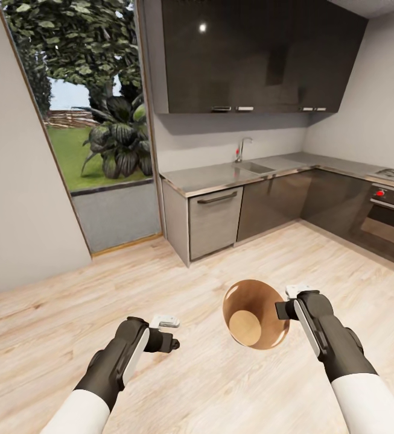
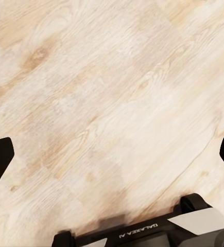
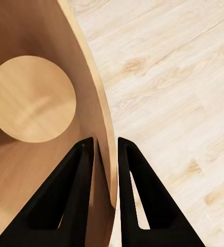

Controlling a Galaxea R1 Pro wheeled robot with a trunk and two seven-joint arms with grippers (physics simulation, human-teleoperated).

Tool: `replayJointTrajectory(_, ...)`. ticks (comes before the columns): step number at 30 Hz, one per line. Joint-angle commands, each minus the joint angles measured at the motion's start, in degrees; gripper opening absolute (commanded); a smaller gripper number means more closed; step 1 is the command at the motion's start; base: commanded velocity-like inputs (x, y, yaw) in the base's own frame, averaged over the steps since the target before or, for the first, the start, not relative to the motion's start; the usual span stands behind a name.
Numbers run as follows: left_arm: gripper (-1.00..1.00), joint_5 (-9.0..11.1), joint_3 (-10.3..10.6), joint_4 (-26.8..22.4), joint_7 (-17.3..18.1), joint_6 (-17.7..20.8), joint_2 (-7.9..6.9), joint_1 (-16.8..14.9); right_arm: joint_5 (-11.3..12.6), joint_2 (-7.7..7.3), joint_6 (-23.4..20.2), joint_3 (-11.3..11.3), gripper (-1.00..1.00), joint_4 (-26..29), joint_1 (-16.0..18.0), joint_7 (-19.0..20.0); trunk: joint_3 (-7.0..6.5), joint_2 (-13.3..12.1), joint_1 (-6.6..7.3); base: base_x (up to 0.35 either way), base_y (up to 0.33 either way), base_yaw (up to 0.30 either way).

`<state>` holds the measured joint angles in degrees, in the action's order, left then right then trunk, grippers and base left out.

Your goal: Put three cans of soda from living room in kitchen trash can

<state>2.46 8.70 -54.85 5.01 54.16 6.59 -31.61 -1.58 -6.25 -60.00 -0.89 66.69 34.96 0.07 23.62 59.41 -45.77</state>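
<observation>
My right gripper (image 1: 283, 310) is shut on the rim of the tash can (image 1: 249, 299), which hangs tilted above the wood floor with its open mouth facing my head camera. In the right wrist view one finger sits inside the tash can's wall (image 3: 39, 31) and the other outside, with the gripper (image 3: 105, 145) pinching the rim. Its round pale bottom is bare. Lower left in the head view, my left gripper (image 1: 171, 341) is open with nothing in it. The left wrist view has the gripper (image 2: 112, 157) with its fingers spread wide over bare floor. The cans of soda are out of view.
A kitchen counter (image 1: 221, 175) with a sink (image 1: 251, 166) and dishwasher (image 1: 216, 220) runs ahead. An oven (image 1: 390, 220) stands at the right under bare wall. A tall glass opening (image 1: 94, 120) and a grey wall are on the left. Open wood floor (image 1: 160, 277) lies between.
</observation>
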Motion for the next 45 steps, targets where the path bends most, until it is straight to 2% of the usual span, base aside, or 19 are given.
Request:
replayJointTrajectory(1,1.00,0.00,0.00,0.00,0.00,-0.01,0.00,0.01,0.75,0.01,0.00,0.01,-1.00,0.02,0.02,0.28,-0.03,0.00,0.00,0.000,0.000,0.000)
replayJointTrajectory(21,1.00,0.06,-0.05,0.02,-0.20,-0.22,-0.05,0.04,0.61,-0.07,0.00,-0.11,-1.00,-0.02,0.02,0.27,-0.07,0.00,0.00,0.000,0.000,0.000)
replayJointTrajectory(24,1.00,0.07,-0.10,0.07,-0.23,-0.25,-0.07,0.05,-0.60,-0.08,0.00,-0.15,-1.00,-0.08,0.02,0.27,-0.07,0.00,0.00,0.000,0.000,0.000)
replayJointTrajectory(29,1.00,0.08,-0.23,0.35,-0.30,-0.27,-0.10,0.05,-4.13,-0.08,0.00,0.21,-1.00,-0.25,0.02,0.28,-0.07,0.00,0.00,0.000,0.000,0.000)
replayJointTrajectory(32,1.00,0.07,-0.38,0.58,-0.37,-0.27,-0.14,0.05,-5.39,-0.27,0.00,1.12,-1.00,-0.36,0.02,0.28,-0.07,0.00,0.00,0.000,0.000,0.000)
replayJointTrajectory(35,1.00,-0.04,-0.64,0.88,-0.42,-0.22,-0.22,0.06,-6.32,-1.38,0.00,2.67,-1.00,-0.54,0.02,0.28,-0.07,0.00,0.00,0.000,0.000,0.000)
replayJointTrajectory(37,1.00,-0.07,-0.69,1.01,-0.42,-0.22,-0.25,0.06,-6.48,-2.06,0.00,2.94,-1.00,-0.61,0.02,0.28,-0.07,0.00,0.00,0.000,0.000,0.000)
replayJointTrajectory(39,1.00,-0.10,-0.79,1.36,-0.52,-0.20,-0.37,0.06,-6.65,-3.43,0.00,3.23,-1.00,-0.70,-0.03,0.28,-0.07,0.00,0.00,0.000,0.000,0.000)
replayJointTrajectory(45,1.00,-0.09,-0.87,1.54,-0.72,-0.14,-0.62,0.01,-6.72,-5.19,0.00,3.46,-1.00,-0.76,-1.30,0.30,-0.07,0.00,0.00,0.000,0.000,0.000)
